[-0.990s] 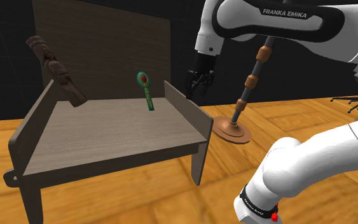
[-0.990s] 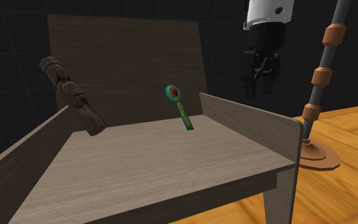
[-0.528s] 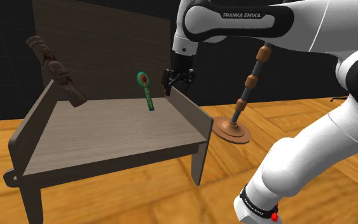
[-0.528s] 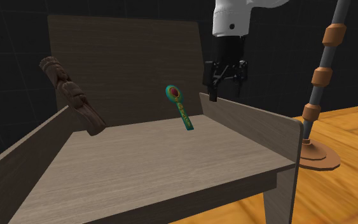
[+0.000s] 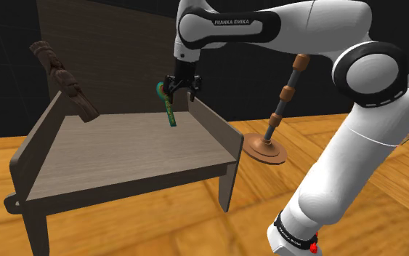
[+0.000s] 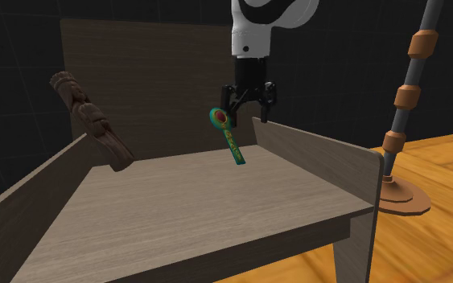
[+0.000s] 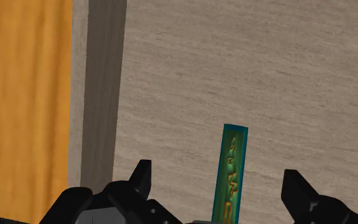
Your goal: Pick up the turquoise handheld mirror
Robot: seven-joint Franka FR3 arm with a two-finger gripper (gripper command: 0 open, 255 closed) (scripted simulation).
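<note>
Over the table's (image 5: 123,156) back edge, the gripper (image 5: 180,94) hangs pointing down, right above the mirror (image 5: 170,110). Jaws are wide open and hold nothing. In the wrist view the mirror's handle (image 7: 231,175) runs between the two fingers (image 7: 139,181) with tabletop showing on both sides of it, so no contact.

The mirror is turquoise-green, with a dark red centre in the round head and gold marks down the handle. It stands on the tabletop on its handle end, head up and tilted, at the table's back, near the table's raised side wall (image 5: 213,125). It probably leans on the table's back panel (image 5: 115,51), but I can't confirm that from these angles.

In the second exterior view one finger is just beside the mirror's head (image 6: 220,118); the other is above the side wall's top edge.

A carved figure (image 5: 63,80) rests on the table's opposite side wall, well apart from the mirror. A lamp stand (image 5: 282,98) with orange-brown collars sits on the wooden floor (image 5: 341,138) beyond the table's side wall.
</note>
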